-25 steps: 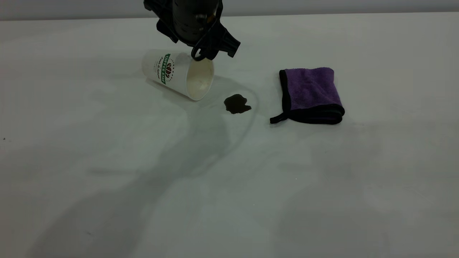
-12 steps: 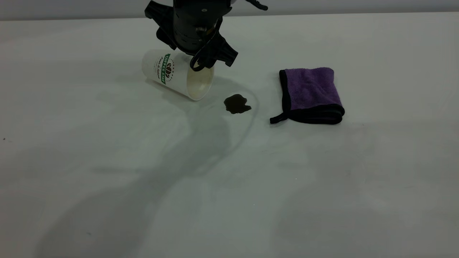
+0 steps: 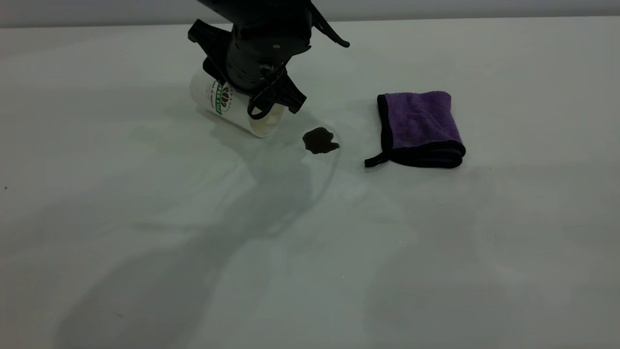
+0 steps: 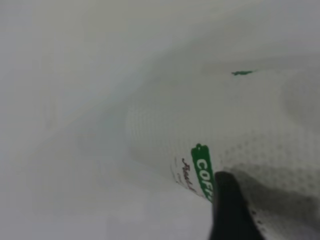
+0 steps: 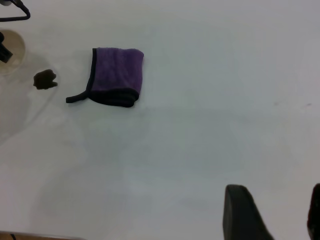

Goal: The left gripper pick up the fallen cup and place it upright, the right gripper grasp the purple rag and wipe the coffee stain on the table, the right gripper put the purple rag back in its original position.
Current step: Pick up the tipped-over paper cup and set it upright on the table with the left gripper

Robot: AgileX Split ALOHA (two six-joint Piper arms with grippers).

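White ribbed cup (image 3: 227,104) on its side, green logo band.

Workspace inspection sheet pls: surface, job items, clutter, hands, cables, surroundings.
Surface: pale table, shadowed, one coffee stain between cup and rag.
Job's things: cup on its side, mouth toward the stain; purple rag folded, apart from the stain, untouched.
Clutter: nothing seen.
Hands: left hand down over the cup, one finger against its wall, grip not confirmed; right hand open, parked far from the rag.
Cables: thin black loop on the left hand.
Surroundings: plain wall strip behind the table.
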